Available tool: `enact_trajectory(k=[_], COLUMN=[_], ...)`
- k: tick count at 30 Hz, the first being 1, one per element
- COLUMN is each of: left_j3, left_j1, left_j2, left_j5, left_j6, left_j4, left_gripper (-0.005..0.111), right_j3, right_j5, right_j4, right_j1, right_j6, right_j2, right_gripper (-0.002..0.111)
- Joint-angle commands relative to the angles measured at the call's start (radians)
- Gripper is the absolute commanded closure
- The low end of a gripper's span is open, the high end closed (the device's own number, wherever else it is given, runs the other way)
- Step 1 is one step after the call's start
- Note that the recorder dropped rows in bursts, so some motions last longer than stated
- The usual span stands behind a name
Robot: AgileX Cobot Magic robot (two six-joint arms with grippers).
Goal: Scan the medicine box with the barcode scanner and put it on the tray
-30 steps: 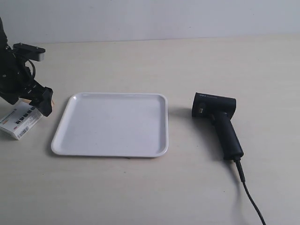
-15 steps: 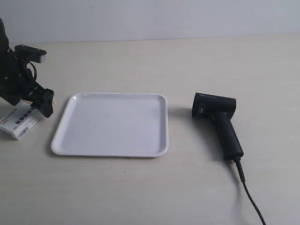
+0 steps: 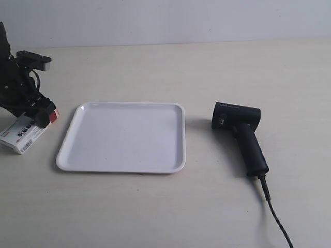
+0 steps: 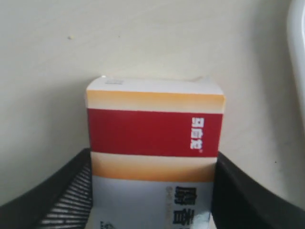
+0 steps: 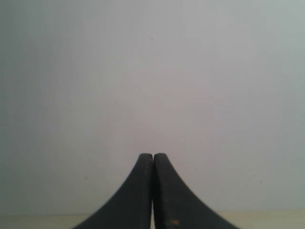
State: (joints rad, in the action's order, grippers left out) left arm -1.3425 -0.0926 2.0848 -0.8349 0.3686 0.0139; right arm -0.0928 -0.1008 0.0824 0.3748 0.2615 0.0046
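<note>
The medicine box (image 3: 21, 135) lies on the table beside the tray (image 3: 124, 137), at the exterior view's left. My left gripper (image 3: 37, 114) is down over its red-banded end. In the left wrist view the box (image 4: 155, 133) fills the space between both black fingers (image 4: 71, 191), which press on its two sides, so my left gripper (image 4: 153, 157) is shut on it. The barcode scanner (image 3: 243, 130) lies on its side on the tray's other side, with no gripper near it. My right gripper (image 5: 153, 157) is shut on nothing and faces a plain wall; the exterior view does not show it.
The scanner's thin black cable (image 3: 276, 217) runs from the handle toward the front edge of the table. The tray's rim (image 4: 298, 57) shows at the edge of the left wrist view, close to the box.
The left gripper's fingers have closed in onto the box, and its red end now shows beside the fingers. Tray and scanner have not moved.
</note>
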Motion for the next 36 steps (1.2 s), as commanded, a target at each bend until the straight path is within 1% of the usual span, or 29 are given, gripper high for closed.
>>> enact_trajectory(k=[1, 11, 12, 14, 15, 18, 23, 27, 30, 32, 36], left_j3=[0.001, 0.001, 0.001, 0.001, 0.001, 0.001, -0.001, -0.006, -0.006, -0.006, -0.006], left_j1=[0.002, 0.002, 0.002, 0.002, 0.002, 0.002, 0.002, 0.002, 0.002, 0.002, 0.002], left_j2=[0.017, 0.044, 0.044, 0.044, 0.044, 0.042, 0.011, -0.041, -0.085, -0.116, -0.161], left_j5=[-0.01, -0.011, -0.011, -0.019, -0.021, -0.025, -0.023, -0.025, -0.03, -0.032, -0.048], left_j6=[-0.006, -0.01, -0.01, -0.01, -0.01, -0.01, -0.019, -0.056, -0.069, -0.082, -0.082], left_j4=[0.0, 0.0, 0.0, 0.0, 0.0, -0.014, -0.014, -0.007, 0.02, 0.038, 0.076], left_gripper=[0.054, 0.055, 0.058, 0.072, 0.084, 0.107, 0.107, 0.107, 0.107, 0.107, 0.107], right_j3=[-0.005, -0.005, -0.005, -0.005, -0.005, -0.005, -0.005, -0.005, -0.005, -0.013, -0.077], right_j5=[0.001, 0.001, -0.001, -0.001, -0.001, -0.003, -0.007, -0.007, 0.013, 0.058, 0.222], right_j4=[0.007, 0.007, 0.007, 0.007, 0.007, 0.005, 0.003, 0.0, 0.0, 0.0, 0.0], right_j1=[0.003, 0.003, 0.003, 0.003, 0.003, 0.003, 0.003, 0.003, 0.003, 0.003, 0.003], right_j6=[0.0, 0.0, 0.0, 0.0, 0.0, 0.0, 0.011, 0.13, 0.15, 0.15, 0.15], right_j2=[-0.005, -0.005, -0.005, -0.005, -0.005, -0.005, -0.005, -0.005, -0.005, -0.005, -0.005], right_gripper=[0.108, 0.108, 0.108, 0.108, 0.108, 0.108, 0.108, 0.108, 0.108, 0.108, 0.108])
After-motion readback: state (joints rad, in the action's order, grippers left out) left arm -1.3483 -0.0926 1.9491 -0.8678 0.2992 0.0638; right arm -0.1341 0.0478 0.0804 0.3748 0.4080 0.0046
